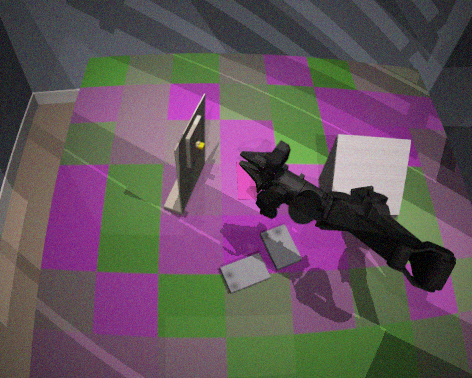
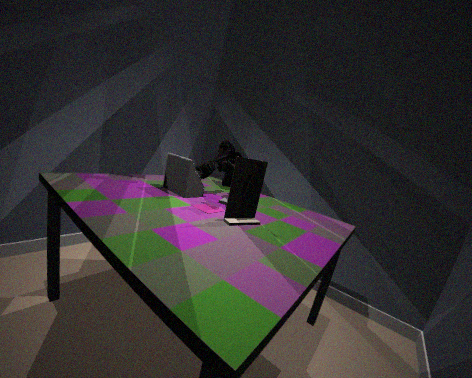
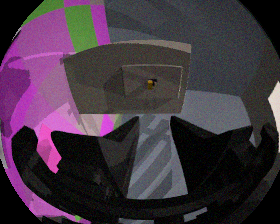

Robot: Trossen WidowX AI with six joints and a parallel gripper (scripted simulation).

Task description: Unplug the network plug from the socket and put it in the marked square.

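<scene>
The upright grey panel [image 1: 188,165] [image 2: 245,187] [image 3: 91,83] stands left of centre on the table. The small yellow plug [image 1: 199,145] [image 3: 151,83] sits in the socket on the panel's face. My gripper [image 1: 244,160] [image 3: 155,120] is to the right of the panel and a clear gap away from it. It points at the plug. Its fingers are partly apart and there is nothing between them. The marked pink square [image 1: 245,186] [image 2: 207,207] lies on the table under the gripper. In the exterior view the panel hides part of the arm.
A large white box [image 1: 371,170] [image 2: 181,175] stands behind the arm at the right. Two flat grey plates [image 1: 244,271] [image 1: 281,246] lie on the table in front of the arm. The table has a checkered green and magenta top.
</scene>
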